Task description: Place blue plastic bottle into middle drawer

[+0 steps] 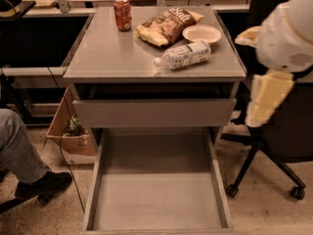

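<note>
The blue plastic bottle [185, 55], clear and crinkled with a white cap and a pale label, lies on its side on the right part of the cabinet top [107, 53]. The middle drawer [156, 199] is pulled far out below, with a bare grey floor. My gripper [266, 99] hangs as a cream-coloured part under the white arm at the right edge. It is to the right of the cabinet, above the level of the top and apart from the bottle.
An orange-red soda can [122, 13], a chip bag [165, 26] and a white bowl [201, 33] stand behind the bottle. The upper drawer [154, 112] shows a plain grey front. A black office chair [274, 146] is at the right. A seated person's leg [19, 151] and a cardboard box [68, 131] are at the left.
</note>
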Robot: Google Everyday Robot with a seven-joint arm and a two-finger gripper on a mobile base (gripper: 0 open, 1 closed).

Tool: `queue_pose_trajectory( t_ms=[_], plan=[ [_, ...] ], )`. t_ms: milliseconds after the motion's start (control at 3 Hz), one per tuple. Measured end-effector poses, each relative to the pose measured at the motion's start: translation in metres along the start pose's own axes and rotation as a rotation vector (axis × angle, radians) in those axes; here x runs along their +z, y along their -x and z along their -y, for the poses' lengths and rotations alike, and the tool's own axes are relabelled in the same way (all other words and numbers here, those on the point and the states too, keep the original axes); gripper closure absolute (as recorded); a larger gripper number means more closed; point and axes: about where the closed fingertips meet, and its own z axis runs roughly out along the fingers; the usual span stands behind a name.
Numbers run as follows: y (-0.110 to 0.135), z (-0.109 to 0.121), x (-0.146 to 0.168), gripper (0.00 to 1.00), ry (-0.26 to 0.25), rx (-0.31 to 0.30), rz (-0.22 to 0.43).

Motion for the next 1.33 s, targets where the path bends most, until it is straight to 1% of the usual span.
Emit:
queue_pose_trajectory(
  t_ms=[333, 667, 1000, 1333],
  plan=[
    [0.028, 0.053, 0.06, 0.0, -0.001, -0.082, 0.055],
    [0.047, 0.106, 0.115, 0.0, -0.014, -0.136, 0.088],
    [0.059, 0.16, 0.158, 0.0, -0.051, -0.174, 0.114],
    [0.059, 0.16, 0.158, 0.0, -0.049, -0.174, 0.113]
  ],
)
